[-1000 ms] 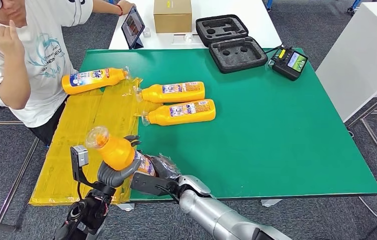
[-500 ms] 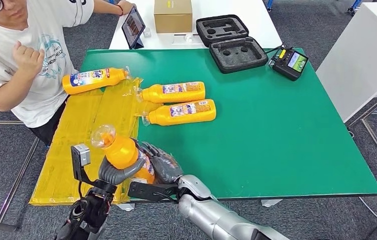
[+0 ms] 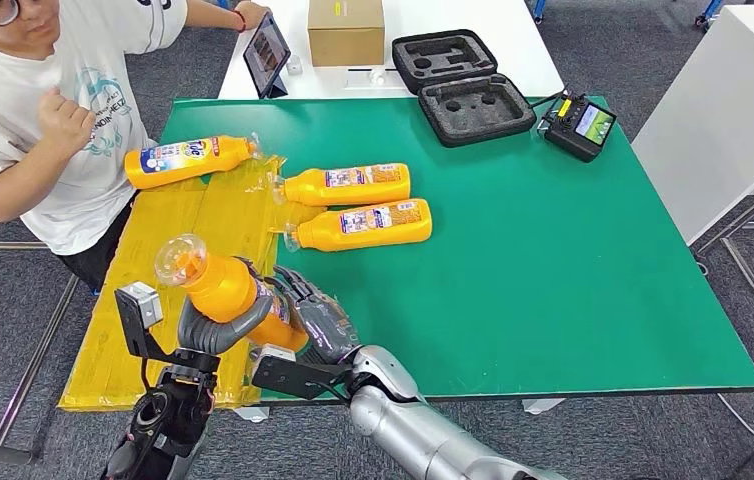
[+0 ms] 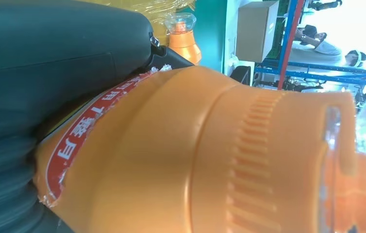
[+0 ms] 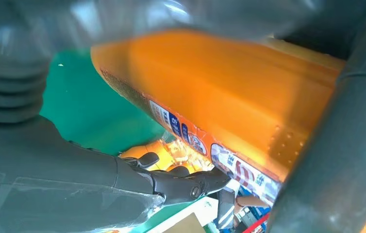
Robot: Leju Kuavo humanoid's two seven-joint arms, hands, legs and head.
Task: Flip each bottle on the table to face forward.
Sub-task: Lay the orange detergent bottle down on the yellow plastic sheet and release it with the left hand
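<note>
Gripping an orange bottle [image 3: 228,291], the left hand holds it in the air over the near left corner of the green table [image 3: 553,260]. The left hand [image 3: 215,330] is wrapped around the bottle's shoulder from below, its thumb and fingers curled tight against the orange plastic. The right hand [image 3: 315,322] is letting go of the lower body, fingers open beside the label end. The bottle's long axis is tilted, running from its base beside the right hand up and away to its clear cap [image 3: 177,256], which points up and to the robot's left, toward the yellow sheet [image 3: 168,235] that covers the left edge of the table. In the left wrist view the ribbed neck and a red-edged label fill the frame close up.

Three more orange bottles lie on their sides farther back on the table, all with their long axes running across it, two with caps to the left and one with its cap to the right. One [image 3: 188,159] rests at the far end of the yellow sheet, showing a blue and white label. Two others [image 3: 345,184] [image 3: 363,225] lie parallel, one just behind the other, on the green surface beside the sheet. A person in a white shirt [image 3: 48,120] sits at the left edge of the table.
</note>
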